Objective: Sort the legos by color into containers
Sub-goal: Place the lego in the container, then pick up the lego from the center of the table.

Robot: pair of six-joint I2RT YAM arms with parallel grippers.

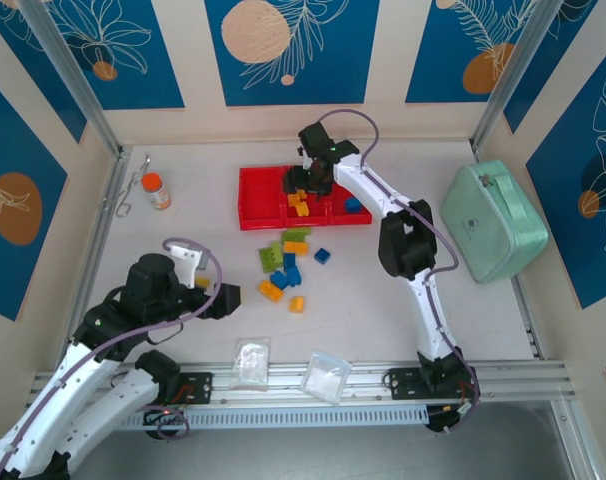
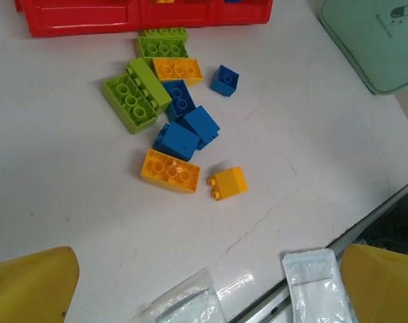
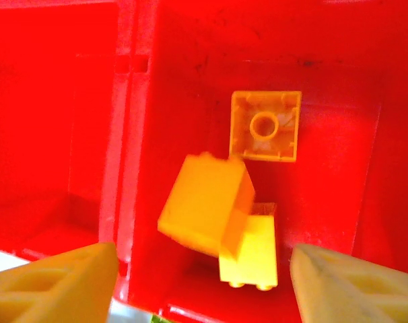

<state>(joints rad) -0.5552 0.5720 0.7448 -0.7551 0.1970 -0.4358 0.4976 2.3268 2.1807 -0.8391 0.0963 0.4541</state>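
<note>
Right gripper (image 3: 202,256): open, empty, over middle compartment (image 3: 338,168).
Yellow-orange legos (image 3: 264,126) inside: three.
Blue lego (image 1: 353,205), compartment at three o'clock: one.
Loose legos (image 2: 176,141), six o'clock of tray (image 1: 255,195): four blue, three yellow-orange, about four green.
Left gripper (image 2: 204,276): open, empty.

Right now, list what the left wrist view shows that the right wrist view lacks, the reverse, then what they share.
Left wrist, not right: loose studded plastic bricks on the white table, lime green, blue and yellow-orange; two small clear plastic bags; a corner of the mint-green case. Right wrist, not left: a close look into one compartment, holding three yellow-orange bricks, one upturned, one tilted and blurred. Both: the shallow bright red plastic tray.
</note>
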